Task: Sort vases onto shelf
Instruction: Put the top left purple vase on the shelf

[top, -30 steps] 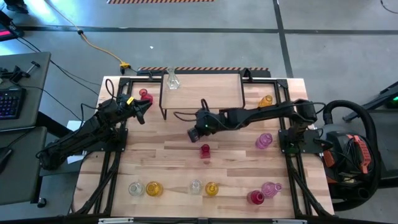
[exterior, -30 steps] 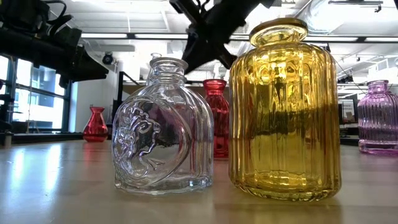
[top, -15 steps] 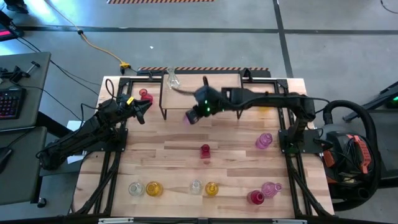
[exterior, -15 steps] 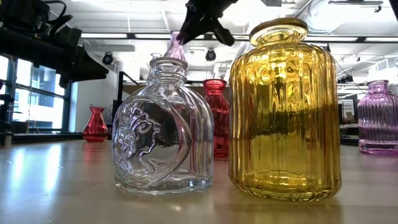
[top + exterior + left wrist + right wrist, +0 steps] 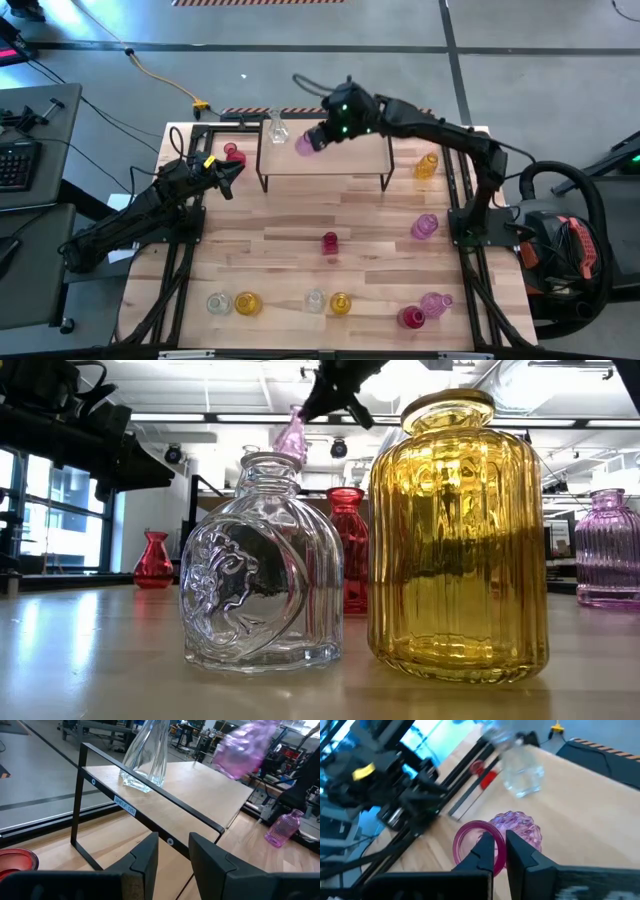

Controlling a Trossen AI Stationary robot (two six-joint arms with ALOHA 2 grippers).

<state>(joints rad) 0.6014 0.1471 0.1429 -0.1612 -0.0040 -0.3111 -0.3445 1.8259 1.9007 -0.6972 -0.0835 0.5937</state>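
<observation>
Whereas a second ago it hung low over the table, the right gripper (image 5: 318, 137) now holds the pink vase (image 5: 305, 144) by its rim above the shelf (image 5: 340, 160), seemingly just beside the clear vase (image 5: 277, 128); only lowering remains.

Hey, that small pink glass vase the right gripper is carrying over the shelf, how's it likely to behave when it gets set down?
The small pink glass vase looks pinched by its rim in the right gripper, so it may swing or slip on smooth glass. Its bulbous knobbly body suggests it could roll if laid sideways on the light-wood shelf. Being thin glass, it probably chips if dropped.
</observation>
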